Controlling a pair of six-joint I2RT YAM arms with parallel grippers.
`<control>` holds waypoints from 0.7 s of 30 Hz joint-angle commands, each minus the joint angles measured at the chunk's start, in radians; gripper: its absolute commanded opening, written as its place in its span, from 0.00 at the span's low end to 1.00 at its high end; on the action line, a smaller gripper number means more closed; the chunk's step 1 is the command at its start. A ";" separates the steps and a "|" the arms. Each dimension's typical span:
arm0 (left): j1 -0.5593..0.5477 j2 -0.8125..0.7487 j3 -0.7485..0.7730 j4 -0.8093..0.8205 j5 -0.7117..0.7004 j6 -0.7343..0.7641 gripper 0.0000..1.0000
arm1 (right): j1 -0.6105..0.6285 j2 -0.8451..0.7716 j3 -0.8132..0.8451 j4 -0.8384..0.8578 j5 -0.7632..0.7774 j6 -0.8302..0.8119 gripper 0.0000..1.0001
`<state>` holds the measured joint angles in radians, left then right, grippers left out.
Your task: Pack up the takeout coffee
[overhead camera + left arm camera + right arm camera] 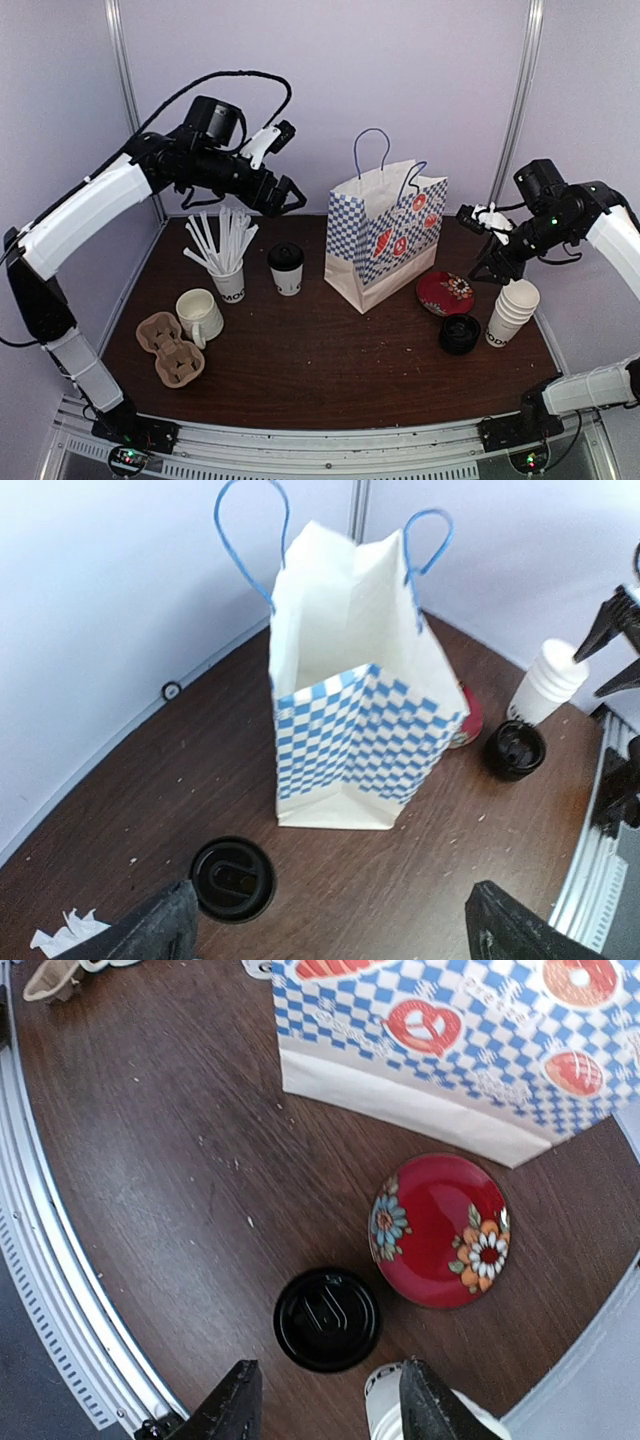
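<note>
While the lidded takeout coffee (286, 268) stands on the table (330, 360) just left of the paper bag (385, 240), nothing looks packed. Top: left gripper (293, 162) raised, jaws wide, empty; right gripper (475, 243) above the cup stack (512, 312). Left wrist: bag interior looks empty. Right wrist: jaws half apart, gripping nothing, black lid (327, 1318) beside red plate (440, 1230). Remaining: grasp cup, lower into bag.

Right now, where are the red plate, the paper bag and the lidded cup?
red plate (440, 1230), right wrist view, red middle.
paper bag (385, 240), top view, checkered side.
lidded cup (285, 254), top view, black lid.
</note>
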<state>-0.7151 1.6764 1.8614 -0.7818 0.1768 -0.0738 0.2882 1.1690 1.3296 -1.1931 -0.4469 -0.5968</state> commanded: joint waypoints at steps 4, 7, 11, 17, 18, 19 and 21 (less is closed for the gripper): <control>-0.063 -0.146 -0.351 0.348 0.080 -0.041 0.98 | -0.125 -0.028 -0.062 -0.198 0.238 -0.030 0.47; -0.119 -0.129 -0.371 0.336 -0.226 -0.019 0.98 | -0.181 -0.039 -0.090 -0.172 0.270 -0.053 0.44; -0.150 -0.106 -0.346 0.299 -0.297 0.029 0.97 | -0.224 -0.006 -0.091 -0.169 0.301 -0.070 0.38; -0.152 -0.181 -0.459 0.428 -0.183 0.063 0.98 | -0.234 0.069 -0.104 -0.159 0.295 -0.067 0.23; -0.152 -0.178 -0.462 0.431 -0.178 0.064 0.98 | -0.235 0.079 -0.099 -0.167 0.293 -0.071 0.23; -0.154 -0.169 -0.456 0.422 -0.177 0.064 0.97 | -0.235 0.087 -0.097 -0.171 0.292 -0.075 0.23; -0.158 -0.142 -0.423 0.378 -0.177 0.064 0.97 | -0.235 0.094 -0.099 -0.168 0.293 -0.081 0.23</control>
<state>-0.8677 1.5253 1.4132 -0.4522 -0.0189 -0.0353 0.0601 1.2510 1.2324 -1.3506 -0.1745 -0.6605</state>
